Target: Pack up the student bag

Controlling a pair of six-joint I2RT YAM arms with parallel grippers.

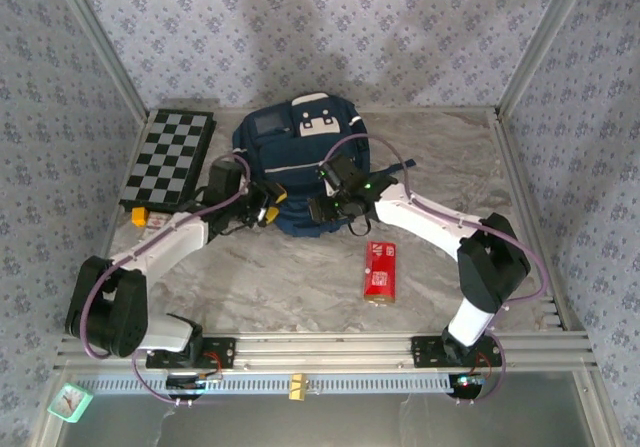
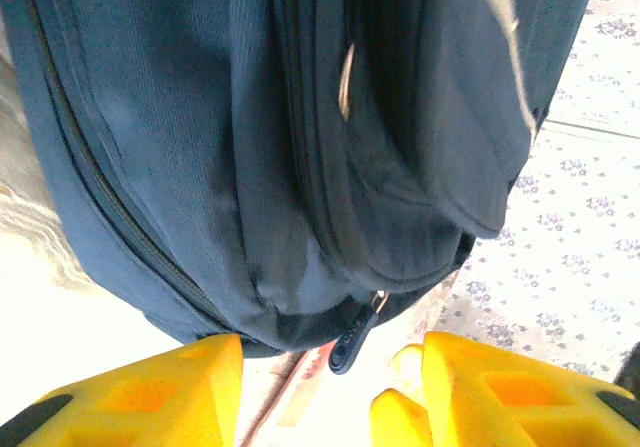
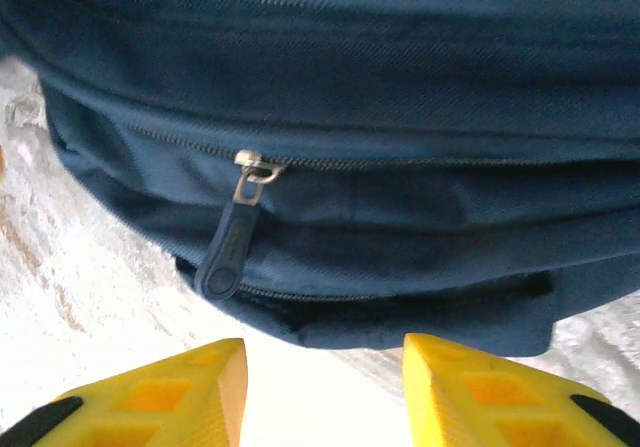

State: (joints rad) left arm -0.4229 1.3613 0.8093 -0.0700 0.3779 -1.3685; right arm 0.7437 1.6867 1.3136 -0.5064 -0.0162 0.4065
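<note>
The student bag (image 1: 300,162) is a large navy fabric backpack with a pale grey-white patch near its top, a thin white trim stripe across the front and dark straps. It sits at the middle of the counter's far edge, its patched end toward the back wall and its lower end facing the arms. Rows of closed zips run across the cloth. One dark zipper pull (image 3: 228,252) hangs from a silver slider in the right wrist view, and a second pull tab (image 2: 345,345) dangles at the bag's lower rim in the left wrist view. The counter (image 1: 280,277) is grey-white marbled, framed by aluminium rails, and walls (image 1: 300,27) papered in pale blue-grey with a small floral print enclose it. A black-and-white chessboard (image 1: 168,157) lies by the far left corner, and a red packet (image 1: 381,270) lies right of centre nearer the front edge. The left gripper (image 2: 330,407) hangs just before the bag's lower left end, its yellow fingers spread and pinching nothing, the pull tab just ahead of the gap. The right gripper (image 3: 325,397) faces the bag's lower right end, jaws likewise apart and empty, close to the fabric without touching it.
</note>
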